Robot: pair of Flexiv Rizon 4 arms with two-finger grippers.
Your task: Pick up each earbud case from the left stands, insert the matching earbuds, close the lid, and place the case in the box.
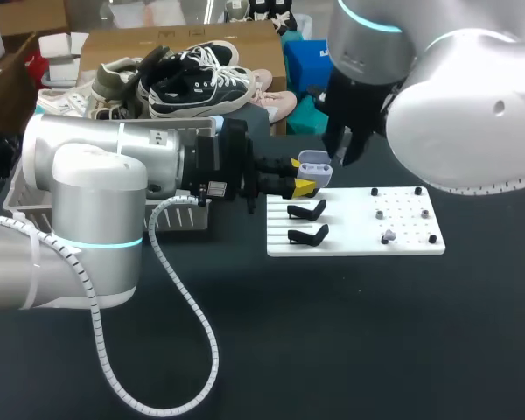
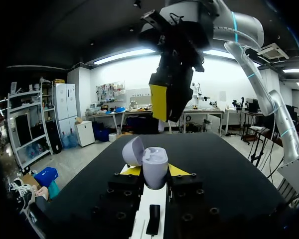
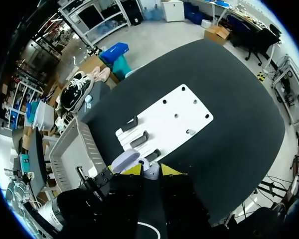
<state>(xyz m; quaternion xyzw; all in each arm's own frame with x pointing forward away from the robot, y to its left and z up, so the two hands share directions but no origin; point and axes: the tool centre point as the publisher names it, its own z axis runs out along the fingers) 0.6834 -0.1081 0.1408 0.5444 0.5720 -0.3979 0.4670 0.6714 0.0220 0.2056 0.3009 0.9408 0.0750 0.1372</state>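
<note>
My left gripper (image 1: pixel 304 182) (image 2: pixel 154 172) is shut on a lavender earbud case (image 1: pixel 313 163) (image 2: pixel 155 164), held with its lid (image 2: pixel 133 151) swung open over the far left corner of the white board (image 1: pixel 402 247). My right gripper (image 1: pixel 337 157) (image 2: pixel 164 117) (image 3: pixel 150 171) hangs straight above the open case, its fingers (image 3: pixel 133 170) close together with a small pale piece, seemingly an earbud, between them. Below it the case lid (image 3: pixel 125 160) shows. A lavender earbud (image 1: pixel 387 236) lies on the board's right part. Two black stands (image 1: pixel 308 210) (image 1: pixel 310 234) are bare.
A white wire basket (image 1: pixel 17 206) (image 3: pixel 74 154) sits left of the board, behind my left arm. A cardboard box (image 1: pixel 245 44) carrying several shoes stands at the back. The left arm's white cable (image 1: pixel 192 324) loops over the black table in front.
</note>
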